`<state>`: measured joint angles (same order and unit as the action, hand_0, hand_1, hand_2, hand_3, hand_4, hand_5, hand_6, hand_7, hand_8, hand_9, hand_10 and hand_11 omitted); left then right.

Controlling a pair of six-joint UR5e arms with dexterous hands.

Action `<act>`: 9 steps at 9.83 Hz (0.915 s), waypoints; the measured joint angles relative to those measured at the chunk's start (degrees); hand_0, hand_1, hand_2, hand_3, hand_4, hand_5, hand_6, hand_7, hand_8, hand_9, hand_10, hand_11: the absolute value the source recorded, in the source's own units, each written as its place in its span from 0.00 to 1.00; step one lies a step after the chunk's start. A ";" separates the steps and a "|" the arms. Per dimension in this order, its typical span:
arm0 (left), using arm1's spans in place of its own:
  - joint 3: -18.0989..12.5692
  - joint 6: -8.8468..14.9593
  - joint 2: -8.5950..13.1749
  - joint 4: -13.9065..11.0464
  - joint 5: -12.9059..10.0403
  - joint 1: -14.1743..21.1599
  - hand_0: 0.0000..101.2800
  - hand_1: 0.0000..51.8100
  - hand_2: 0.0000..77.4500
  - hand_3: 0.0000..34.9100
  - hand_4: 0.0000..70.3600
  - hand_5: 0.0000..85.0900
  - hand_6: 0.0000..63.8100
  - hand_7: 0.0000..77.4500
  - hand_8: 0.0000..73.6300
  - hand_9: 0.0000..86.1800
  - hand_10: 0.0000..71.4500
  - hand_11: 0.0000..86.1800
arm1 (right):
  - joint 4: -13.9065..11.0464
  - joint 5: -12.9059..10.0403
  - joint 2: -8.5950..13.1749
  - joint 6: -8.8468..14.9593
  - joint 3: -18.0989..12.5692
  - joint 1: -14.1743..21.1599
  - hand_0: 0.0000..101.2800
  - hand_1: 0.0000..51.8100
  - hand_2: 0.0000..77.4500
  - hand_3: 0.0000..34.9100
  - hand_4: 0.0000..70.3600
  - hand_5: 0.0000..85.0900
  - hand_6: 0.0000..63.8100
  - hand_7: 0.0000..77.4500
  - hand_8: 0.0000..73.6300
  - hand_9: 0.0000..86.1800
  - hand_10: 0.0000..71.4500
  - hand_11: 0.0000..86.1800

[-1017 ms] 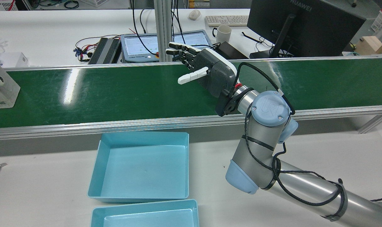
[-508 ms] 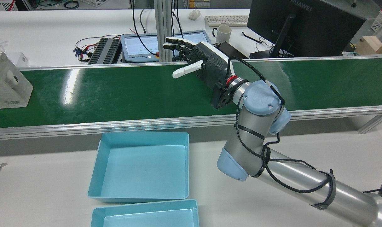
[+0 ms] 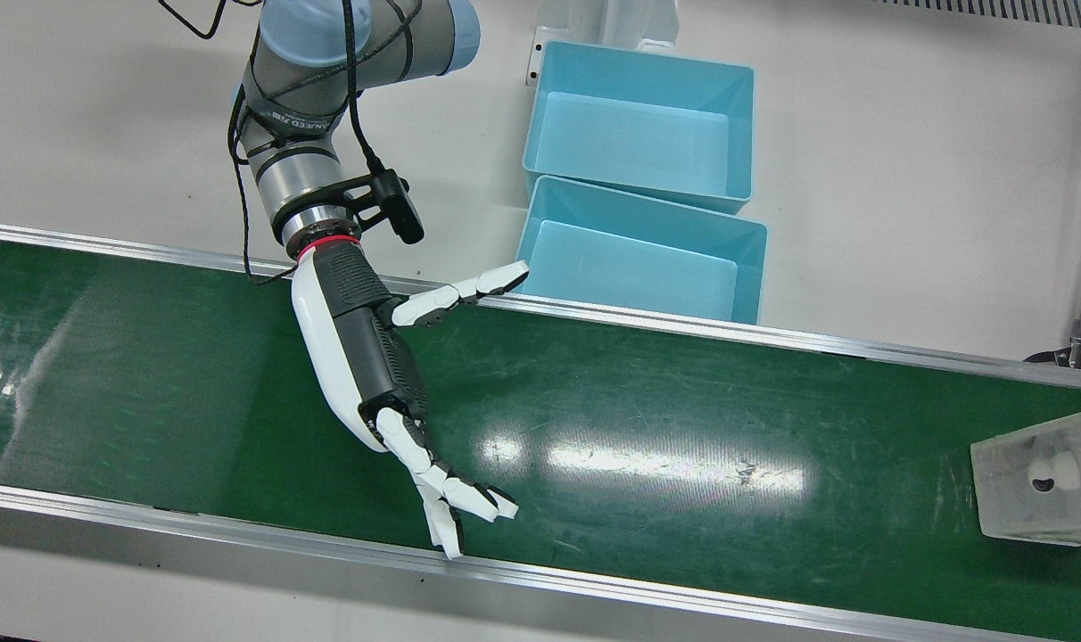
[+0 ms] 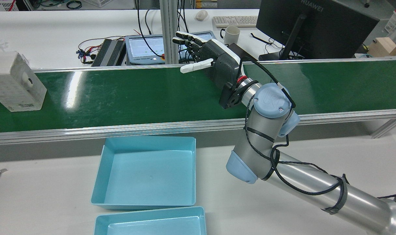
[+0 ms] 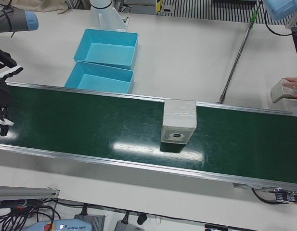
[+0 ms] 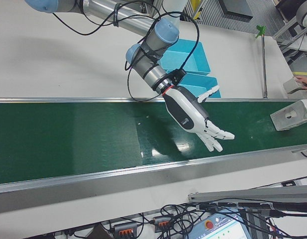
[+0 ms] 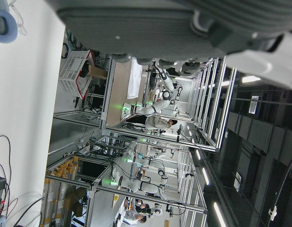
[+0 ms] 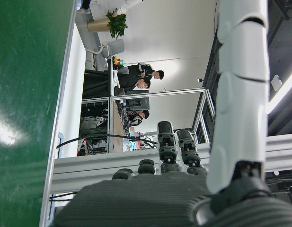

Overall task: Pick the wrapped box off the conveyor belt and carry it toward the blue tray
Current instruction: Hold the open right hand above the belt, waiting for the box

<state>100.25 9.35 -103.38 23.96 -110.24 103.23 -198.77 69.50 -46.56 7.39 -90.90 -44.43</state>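
The wrapped box [image 4: 16, 81], white under clear film, stands on the green conveyor belt [image 4: 136, 94] at the rear view's far left. It also shows in the front view [image 3: 1040, 486], the left-front view [image 5: 179, 120] and the right-front view [image 6: 292, 114]. My right hand [image 4: 214, 62] is open and empty, fingers spread, above the middle of the belt and far from the box; it shows in the front view [image 3: 380, 374] too. The blue tray [image 4: 149, 138] sits on the table before the belt. My left hand [image 7: 160, 28] shows only in its own view, holding nothing.
A second blue tray [image 4: 152, 210] lies just behind the first. A person's hand holds another box [image 5: 285, 89] beside the belt. A monitor [image 4: 315, 26], a mug and cables stand on the far table.
The wrapped box has ridden the belt rightward in the rear view, further in from the left edge. My right hand has reached further across the belt toward its far edge.
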 joint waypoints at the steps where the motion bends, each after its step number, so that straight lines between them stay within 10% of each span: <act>1: 0.00 0.00 0.00 0.00 0.00 0.00 0.00 0.00 0.01 0.00 0.00 0.01 0.01 0.01 0.01 0.01 0.01 0.01 | 0.52 -0.54 0.00 -0.73 0.98 0.00 0.47 0.29 0.08 0.02 0.14 0.15 0.12 0.21 0.02 0.06 0.00 0.01; 9: 0.00 0.00 0.00 0.00 0.00 0.00 0.00 0.00 0.01 0.00 0.00 0.01 0.01 0.01 0.01 0.01 0.00 0.01 | 0.86 -0.66 0.00 -3.63 1.12 0.04 0.48 0.28 0.10 0.01 0.19 0.16 0.13 0.24 0.04 0.07 0.00 0.01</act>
<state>100.25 9.35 -103.37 23.96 -110.24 103.23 -197.91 68.84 -46.56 3.76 -89.78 -44.38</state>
